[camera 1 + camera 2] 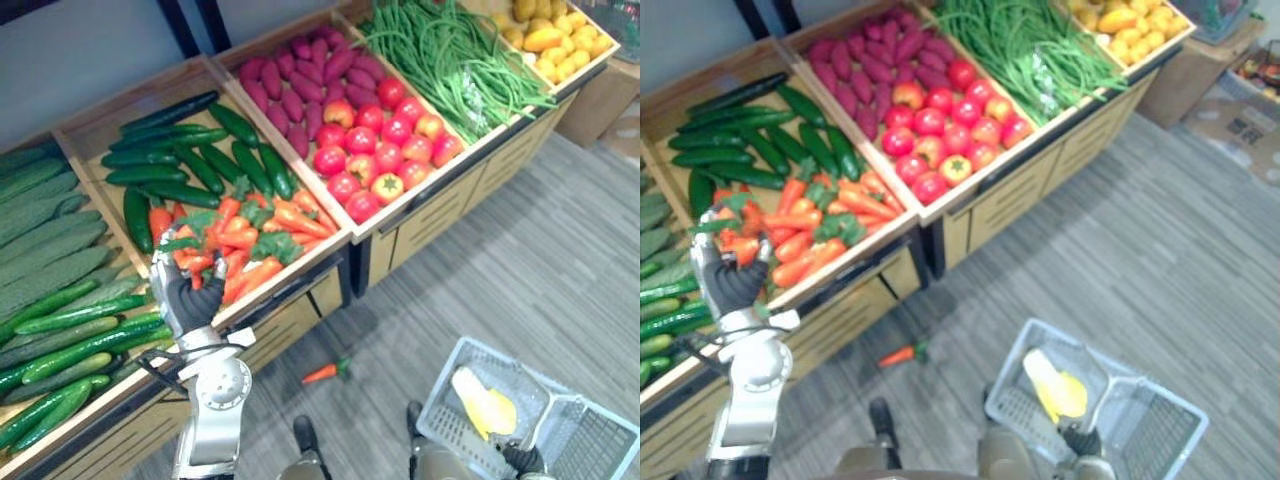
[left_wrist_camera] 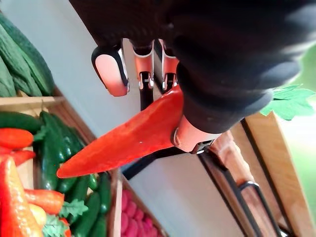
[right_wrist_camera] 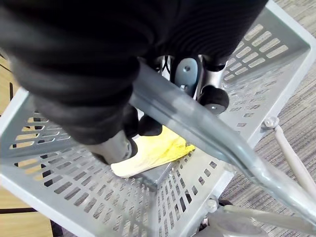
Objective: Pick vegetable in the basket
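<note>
1. The wooden counter (image 1: 300,268) has open boxes side by side. One box has dark green cucumbers (image 1: 190,150) at the back and carrots (image 1: 260,230) at the front.
2. The next box has purple sweet potatoes (image 1: 300,85) and red tomatoes (image 1: 380,150). Past it are long green beans (image 1: 440,50), then small yellow fruit (image 1: 550,35). Lighter cucumbers (image 1: 50,300) lie at the far left.
3. The left hand (image 1: 185,295) is at the front edge of the carrot box. Its fingers and thumb are curled round one orange carrot (image 2: 123,140).
4. The right hand (image 3: 118,145) is wrapped round the grey handle (image 3: 197,128) of a grey basket (image 1: 450,425) full of little holes. It hangs low on the right, well apart from the counter.
5. A yellow vegetable (image 1: 483,403) lies in the basket.
6. The floor (image 1: 520,270) is grey with thin stripes. Another carrot (image 1: 325,373) lies on it near the counter.
</note>
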`<state>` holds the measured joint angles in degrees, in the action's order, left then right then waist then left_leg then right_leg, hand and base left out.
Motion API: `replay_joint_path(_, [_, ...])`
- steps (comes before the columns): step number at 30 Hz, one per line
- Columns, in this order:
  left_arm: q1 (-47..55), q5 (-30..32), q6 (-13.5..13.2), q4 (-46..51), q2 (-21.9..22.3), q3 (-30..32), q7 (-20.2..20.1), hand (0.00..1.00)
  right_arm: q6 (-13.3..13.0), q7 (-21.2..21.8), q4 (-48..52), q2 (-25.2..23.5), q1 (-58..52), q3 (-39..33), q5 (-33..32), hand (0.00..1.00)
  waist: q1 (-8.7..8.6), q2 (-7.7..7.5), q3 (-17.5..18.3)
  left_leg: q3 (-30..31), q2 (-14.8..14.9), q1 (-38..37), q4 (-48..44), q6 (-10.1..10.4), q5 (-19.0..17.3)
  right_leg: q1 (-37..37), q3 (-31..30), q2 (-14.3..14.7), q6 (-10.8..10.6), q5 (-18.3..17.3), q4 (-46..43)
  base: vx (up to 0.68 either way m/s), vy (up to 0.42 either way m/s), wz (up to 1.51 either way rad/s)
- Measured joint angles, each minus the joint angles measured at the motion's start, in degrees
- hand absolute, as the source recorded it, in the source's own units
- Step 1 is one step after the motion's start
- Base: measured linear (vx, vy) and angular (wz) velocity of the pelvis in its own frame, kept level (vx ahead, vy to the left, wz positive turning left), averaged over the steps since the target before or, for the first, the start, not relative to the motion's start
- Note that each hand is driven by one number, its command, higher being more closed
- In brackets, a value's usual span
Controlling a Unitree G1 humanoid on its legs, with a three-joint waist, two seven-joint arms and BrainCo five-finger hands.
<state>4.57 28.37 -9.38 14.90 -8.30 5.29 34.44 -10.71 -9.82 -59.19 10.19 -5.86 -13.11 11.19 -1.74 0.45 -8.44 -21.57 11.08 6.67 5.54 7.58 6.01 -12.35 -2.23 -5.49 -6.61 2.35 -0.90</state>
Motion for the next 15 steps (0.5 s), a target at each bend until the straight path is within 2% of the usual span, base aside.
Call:
replay_joint_path(5, [0.4,0.0,-2.0,2.7,-2.1,-6.3,-2.8,1.00,0.1,-0.9,0.5,0.0,0.3,0.0,0.0,1.00,0.05,-0.13,0.1,-1.3,-0.2,-1.7,0.3,0.1,-0.1,0.9,-1.3,-0.1,-0.4,0.2,0.1,-0.01,0.003,-0.11])
replay_joint_path(7, [0.3,0.0,-2.8,3.0,-3.2,-9.8,-4.3,1.00,0.3,-1.1,2.3,0.1,1.0,0.1,0.0,1.00,-1.14,-0.08,0.1,-2.0,-0.4,-1.9,0.3,0.2,-0.2,0.9,-2.1,-0.2,-1.0,0.3,0.7,-0.02,0.005,-0.19])
replay_joint_path(13, [-0.1,-0.1,-4.0,2.0,-3.4,-17.3,-7.3,1.00,0.5,-1.2,10.3,0.7,1.0,2.3,0.0,1.00,-3.08,-0.12,0.6,-7.2,-0.6,-4.3,0.3,0.4,-1.2,0.1,-7.2,0.2,-2.1,0.9,0.9,0.01,0.004,-0.42])
replay_joint_path(15, [-1.0,-0.1,-4.0,0.2,-3.3,-19.7,-8.4,1.00,0.5,-1.2,14.1,0.7,0.2,2.7,0.0,1.00,-3.26,-0.14,1.1,-9.7,-0.7,-5.3,0.3,0.6,-1.7,-0.5,-9.6,0.7,-2.2,1.3,1.0,0.05,-0.002,-0.66])
